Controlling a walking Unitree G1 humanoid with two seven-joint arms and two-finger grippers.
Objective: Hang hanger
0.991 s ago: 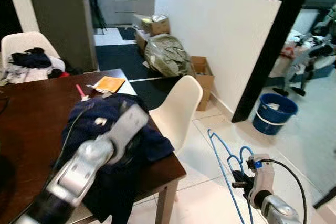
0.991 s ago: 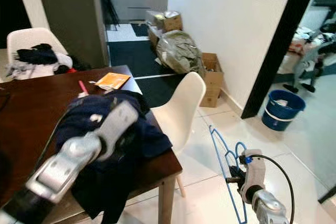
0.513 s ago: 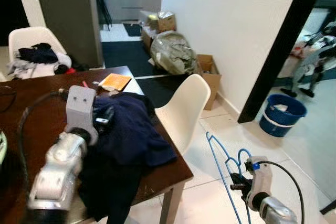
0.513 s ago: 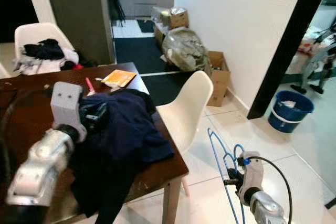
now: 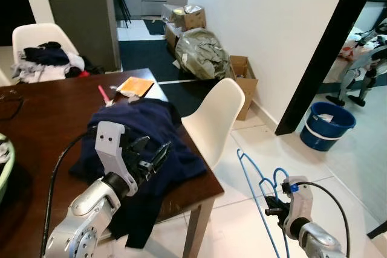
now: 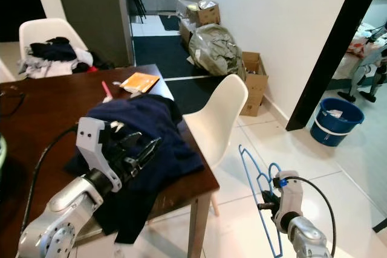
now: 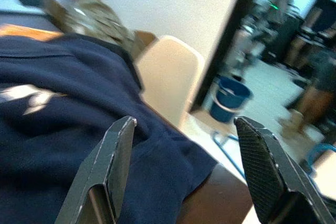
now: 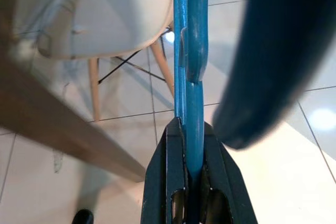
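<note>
Your right gripper (image 8: 193, 182) is clamped on the blue hanger (image 5: 253, 197), which hangs low on the right over the tiled floor (image 5: 242, 234), just off the near right corner of the wooden table (image 5: 42, 119). Your left gripper (image 7: 184, 145) moves with its jaws spread wide over the dark blue garment (image 5: 142, 134) heaped on the table's near right part, gripping nothing.

The step in hand looks like hanging up the hanger, so move the left gripper clear of the garment and leave the cloth on the table. Keep the hanger steady and clear of the white chair (image 5: 214, 122) beside the table. The garment's edge droops over the near side of the table.

Compared with a second ago, your left arm has swung from a blurred sweep across the garment to a pose above it, still moving, fingers pointed at the cloth. The hanger has barely moved in the right gripper.
</note>
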